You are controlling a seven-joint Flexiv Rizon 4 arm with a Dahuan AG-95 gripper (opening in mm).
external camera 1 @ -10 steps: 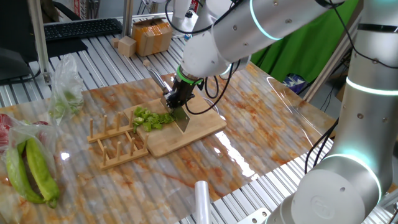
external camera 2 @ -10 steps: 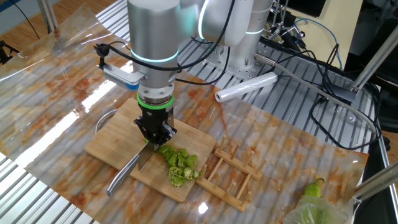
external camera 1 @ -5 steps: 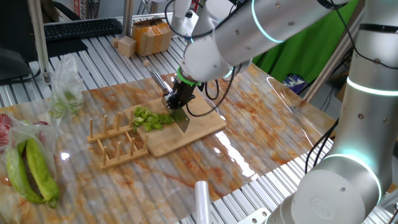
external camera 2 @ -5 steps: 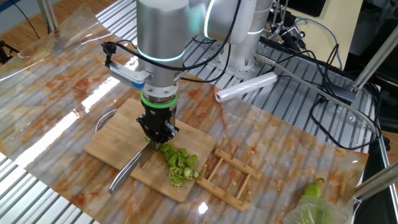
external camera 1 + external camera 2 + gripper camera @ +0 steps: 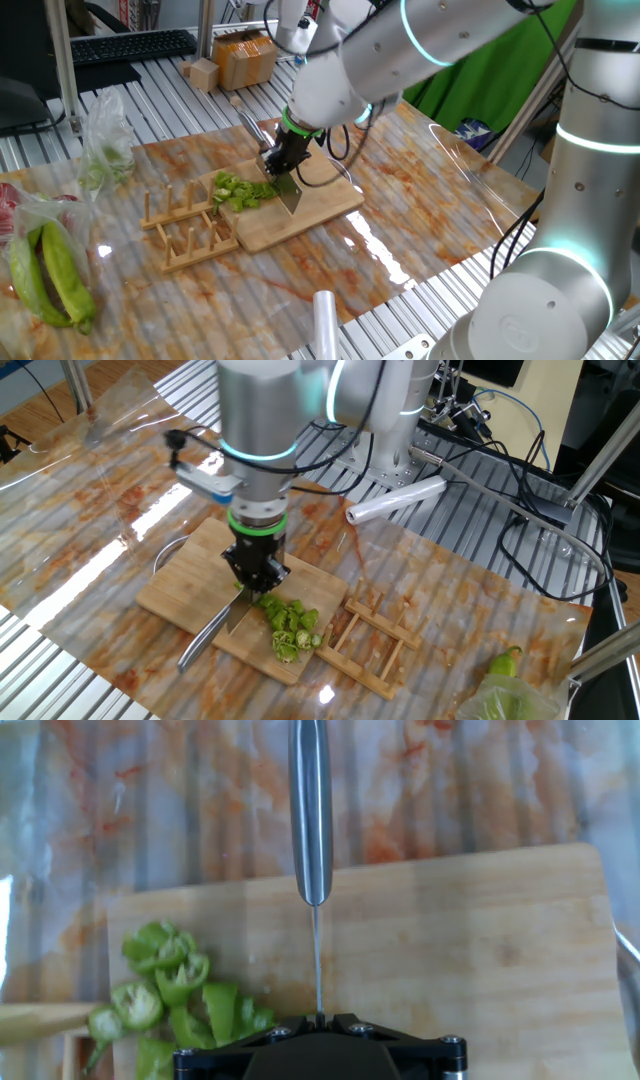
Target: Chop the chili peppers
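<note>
Small bright-green chili pepper slices (image 5: 240,190) lie in a heap on the wooden cutting board (image 5: 325,205). They also show in the other fixed view (image 5: 290,625) and at the lower left of the hand view (image 5: 170,990). My gripper (image 5: 283,165) is shut on a steel knife (image 5: 293,195) and holds it upright on the board, right beside the heap. In the hand view the blade (image 5: 318,960) runs edge-on from the gripper (image 5: 318,1018), and its handle (image 5: 310,810) reaches past the board's edge. No whole chili shows on the board.
A wooden slotted rack (image 5: 185,230) lies against the board, next to the slices. Plastic bags with thick yellow-green peppers (image 5: 50,270) sit at the table's left. A roll of plastic film (image 5: 325,320) lies at the front edge, and cardboard boxes (image 5: 245,55) stand behind.
The gripper and knife have shifted very slightly along the board toward the heap of slices. The slices have not visibly moved.
</note>
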